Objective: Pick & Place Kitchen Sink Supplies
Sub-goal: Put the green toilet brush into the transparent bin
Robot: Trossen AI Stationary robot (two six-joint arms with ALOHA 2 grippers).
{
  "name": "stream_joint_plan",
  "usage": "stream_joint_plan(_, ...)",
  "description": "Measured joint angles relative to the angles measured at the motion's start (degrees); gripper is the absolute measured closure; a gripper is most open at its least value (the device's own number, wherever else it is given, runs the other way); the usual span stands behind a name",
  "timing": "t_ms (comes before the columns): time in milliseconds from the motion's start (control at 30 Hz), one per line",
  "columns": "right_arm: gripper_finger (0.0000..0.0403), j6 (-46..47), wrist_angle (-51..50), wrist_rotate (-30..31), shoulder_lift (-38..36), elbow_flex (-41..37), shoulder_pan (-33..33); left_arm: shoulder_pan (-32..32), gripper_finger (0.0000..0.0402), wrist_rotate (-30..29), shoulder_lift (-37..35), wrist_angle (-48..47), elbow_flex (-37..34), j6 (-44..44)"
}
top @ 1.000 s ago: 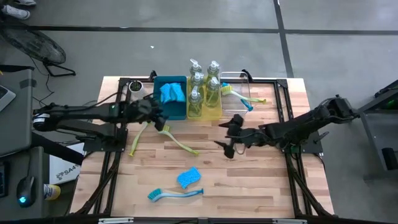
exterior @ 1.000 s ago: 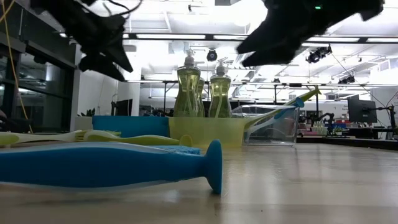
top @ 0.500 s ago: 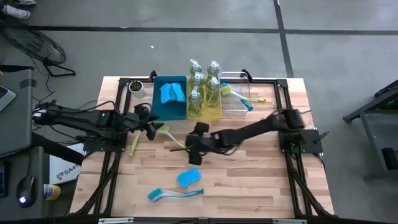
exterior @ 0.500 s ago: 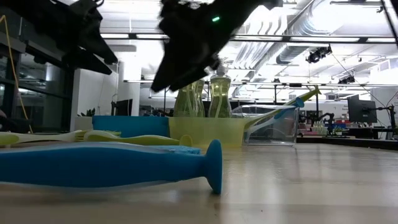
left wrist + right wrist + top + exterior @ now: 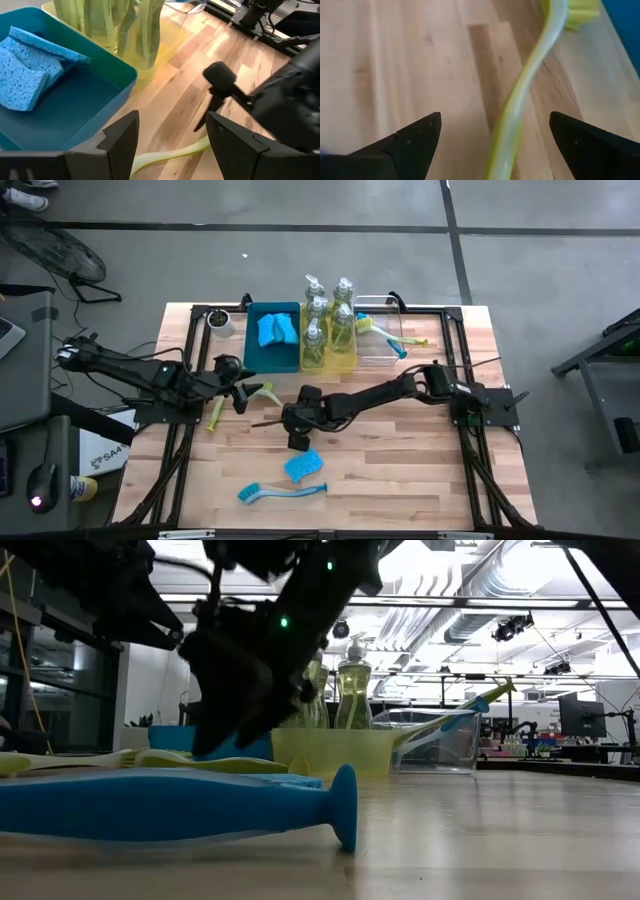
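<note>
The right gripper [image 5: 492, 137] hangs over a yellow-green brush [image 5: 520, 100] on the counter [image 5: 395, 60], its fingers spread wide, the handle running between them, likely lined up for a grab. The left gripper [image 5: 172, 137], fingers apart and empty, waits beside the blue tray [image 5: 75, 110].

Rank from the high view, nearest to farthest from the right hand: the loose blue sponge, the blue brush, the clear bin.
1. Loose blue sponge, just in front of the right hand.
2. Blue brush, table's front edge.
3. Clear bin, back right.
</note>
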Motion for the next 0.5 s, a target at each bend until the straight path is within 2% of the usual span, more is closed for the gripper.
stream_joint_plan(233,0.0045,5.0,3.5,0.4,0.4,-4.4,-1.4,-0.3,0.0174,-1.1,0.0,-0.1,0.0,-0.9)
stream_joint_plan(500,0.0085,6.6,5.5,0.1,0.3,-6.8,-1.6,-0.3,0.0174,-1.3,0.0,-0.1,0.0,-1.3)
